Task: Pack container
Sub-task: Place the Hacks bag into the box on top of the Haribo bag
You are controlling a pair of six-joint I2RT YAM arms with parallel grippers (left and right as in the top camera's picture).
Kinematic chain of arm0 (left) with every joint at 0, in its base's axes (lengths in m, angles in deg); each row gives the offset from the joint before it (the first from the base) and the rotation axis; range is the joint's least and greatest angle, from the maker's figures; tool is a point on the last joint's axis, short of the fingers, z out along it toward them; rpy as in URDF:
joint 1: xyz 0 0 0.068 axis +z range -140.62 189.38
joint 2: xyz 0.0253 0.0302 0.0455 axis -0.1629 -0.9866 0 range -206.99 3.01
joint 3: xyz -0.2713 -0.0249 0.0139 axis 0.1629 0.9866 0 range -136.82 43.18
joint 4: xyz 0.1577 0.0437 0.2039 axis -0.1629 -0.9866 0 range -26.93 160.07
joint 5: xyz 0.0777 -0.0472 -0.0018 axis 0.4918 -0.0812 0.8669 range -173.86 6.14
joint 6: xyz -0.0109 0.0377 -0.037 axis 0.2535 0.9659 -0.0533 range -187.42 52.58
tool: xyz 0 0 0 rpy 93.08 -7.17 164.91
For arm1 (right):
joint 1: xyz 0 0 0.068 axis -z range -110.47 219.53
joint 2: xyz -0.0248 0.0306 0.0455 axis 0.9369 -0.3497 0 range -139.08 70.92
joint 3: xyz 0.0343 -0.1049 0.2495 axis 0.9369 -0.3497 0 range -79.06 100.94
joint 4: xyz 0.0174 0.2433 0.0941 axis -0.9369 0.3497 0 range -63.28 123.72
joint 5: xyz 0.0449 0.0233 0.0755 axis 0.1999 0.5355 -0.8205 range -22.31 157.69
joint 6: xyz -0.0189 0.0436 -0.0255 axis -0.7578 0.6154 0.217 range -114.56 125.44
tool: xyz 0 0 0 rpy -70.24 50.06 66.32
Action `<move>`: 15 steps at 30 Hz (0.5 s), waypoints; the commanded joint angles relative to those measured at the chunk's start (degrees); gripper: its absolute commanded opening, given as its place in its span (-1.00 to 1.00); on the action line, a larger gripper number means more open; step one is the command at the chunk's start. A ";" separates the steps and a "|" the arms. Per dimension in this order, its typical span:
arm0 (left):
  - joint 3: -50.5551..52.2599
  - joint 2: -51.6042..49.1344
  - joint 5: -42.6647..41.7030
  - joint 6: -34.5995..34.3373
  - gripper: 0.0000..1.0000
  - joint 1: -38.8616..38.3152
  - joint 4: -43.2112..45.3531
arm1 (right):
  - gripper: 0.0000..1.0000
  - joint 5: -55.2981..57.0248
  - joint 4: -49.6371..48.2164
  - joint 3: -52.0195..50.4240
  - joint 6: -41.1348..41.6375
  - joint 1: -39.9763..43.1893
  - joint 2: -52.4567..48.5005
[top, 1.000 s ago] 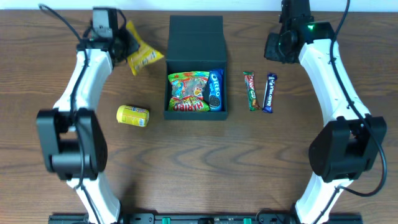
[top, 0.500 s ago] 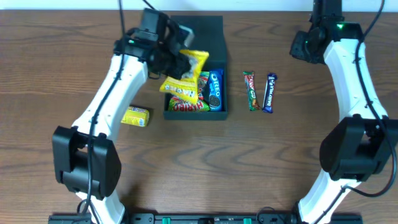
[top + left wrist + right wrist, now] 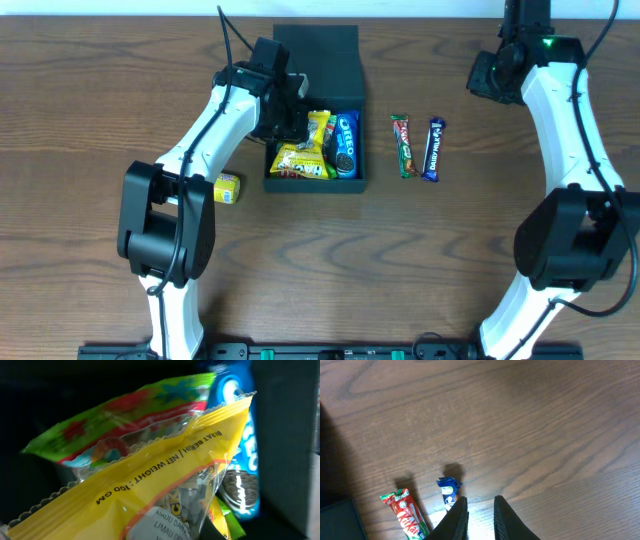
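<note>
The dark container (image 3: pixel 315 184) stands open at the table's middle, its flap lid (image 3: pixel 315 50) folded back. Inside lie a green gummy packet (image 3: pixel 125 415), a blue Oreo pack (image 3: pixel 345 143) and a yellow snack packet (image 3: pixel 303 156). My left gripper (image 3: pixel 293 118) is down in the box, shut on the yellow packet (image 3: pixel 150 485), which fills the left wrist view and hides the fingers. My right gripper (image 3: pixel 487 75) hovers at the far right, away from the box. Its jaws (image 3: pixel 480 497) are close together with nothing between them.
A red KitKat bar (image 3: pixel 403 146) and a blue chocolate bar (image 3: pixel 432 149) lie side by side right of the box; both show in the right wrist view, the KitKat bar (image 3: pixel 407 512) and the blue chocolate bar (image 3: pixel 448 492). A yellow can (image 3: pixel 227 188) lies left of the box, partly under my left arm.
My left gripper carried the yellow packet from the far left over the box and lowered it onto the green packet. The right arm shifted right earlier, then stayed still.
</note>
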 commanded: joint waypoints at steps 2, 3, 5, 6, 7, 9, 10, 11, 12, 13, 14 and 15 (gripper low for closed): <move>-0.17 0.83 2.03 -1.70 0.07 0.26 1.11 | -0.63 0.59 0.22 -0.22 0.00 0.04 0.09; -0.35 1.05 1.53 -1.73 0.17 0.26 1.53 | -0.63 0.59 0.20 -0.22 -0.02 0.04 0.09; -1.53 1.86 -0.07 -1.73 0.31 0.24 2.54 | -0.63 0.59 0.20 -0.22 -0.02 0.04 0.09; -2.27 2.32 -0.79 -1.73 0.42 0.24 2.73 | -0.62 0.59 0.20 -0.22 -0.02 0.04 0.09; -3.32 2.93 -1.11 -1.73 0.46 0.24 2.73 | -0.62 0.59 0.20 -0.22 -0.02 0.04 0.09; -5.66 4.85 -1.01 -1.73 0.49 0.39 2.75 | -0.62 0.09 0.24 -0.22 -0.04 0.04 0.09; -6.71 5.99 -0.76 -1.79 0.49 0.61 2.80 | -0.62 -0.94 0.26 -0.22 -0.07 0.04 0.09; -7.61 7.10 -0.20 -2.14 0.53 0.92 2.89 | -0.69 -2.58 0.31 -0.22 -0.39 0.02 0.09; -8.50 8.52 0.87 -2.93 0.54 1.40 3.06 | -0.90 -5.05 0.28 -0.22 -1.62 -0.04 0.09; -9.01 9.70 2.01 -3.37 0.55 1.86 3.26 | -0.97 -7.98 0.28 -0.22 -3.15 -0.22 0.09; -9.49 11.74 4.37 -3.96 0.61 2.84 3.69 | -0.97 -11.98 0.28 -0.22 -5.14 -0.68 0.09; -9.53 13.86 7.10 -4.35 0.73 4.15 4.26 | -0.97 -15.41 0.28 -0.22 -7.58 -1.49 0.09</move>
